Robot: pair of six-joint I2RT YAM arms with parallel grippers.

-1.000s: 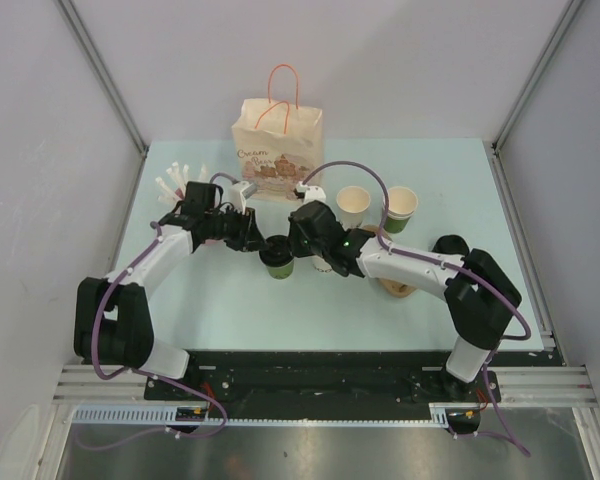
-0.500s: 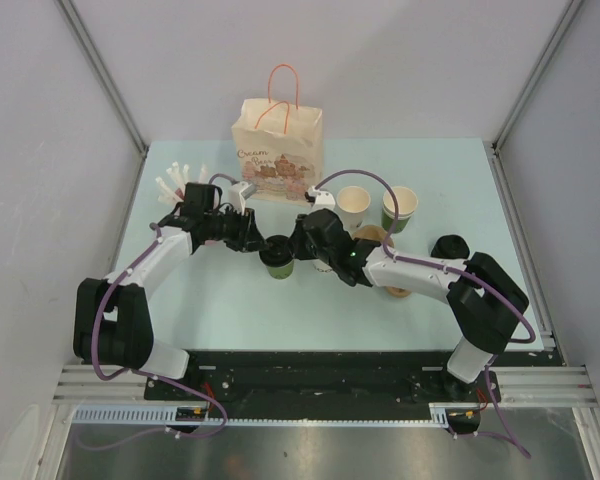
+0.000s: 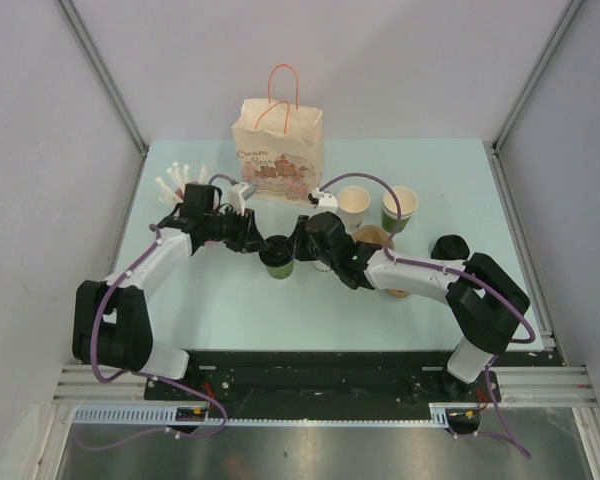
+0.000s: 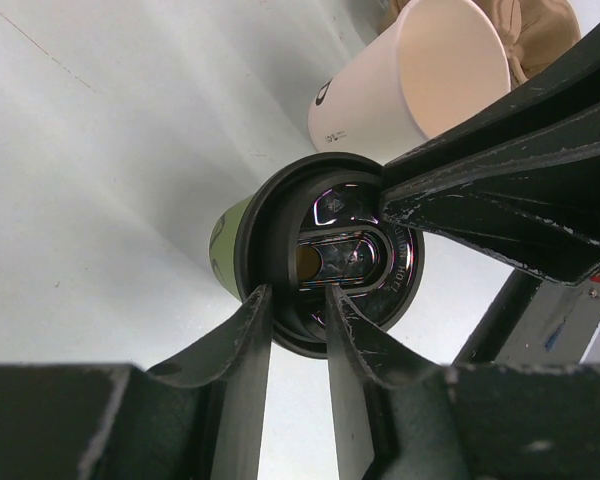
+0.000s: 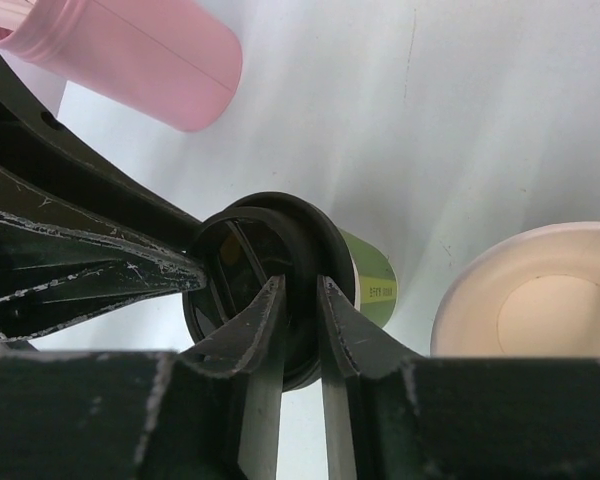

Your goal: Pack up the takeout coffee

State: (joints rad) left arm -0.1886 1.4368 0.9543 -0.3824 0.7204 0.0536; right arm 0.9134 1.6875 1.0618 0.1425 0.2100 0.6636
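Observation:
The dark green cup with its black lid stands mid-table. My left gripper is shut on the lid's near rim, one finger inside and one outside. My right gripper pinches the opposite rim of the same lid. In the top view the left gripper and the right gripper meet over the cup from either side. A white cup without a lid stands right beside it, also seen in the right wrist view. No lidded white cup shows.
The paper bag stands at the back centre. A lidless white cup and a lidless green cup stand right of it. The brown pulp tray lies under my right arm. A loose black lid lies right. A pink cylinder lies left.
My right arm has turned a little, and its gripper has stayed on the green cup's lid. The left arm has barely moved.

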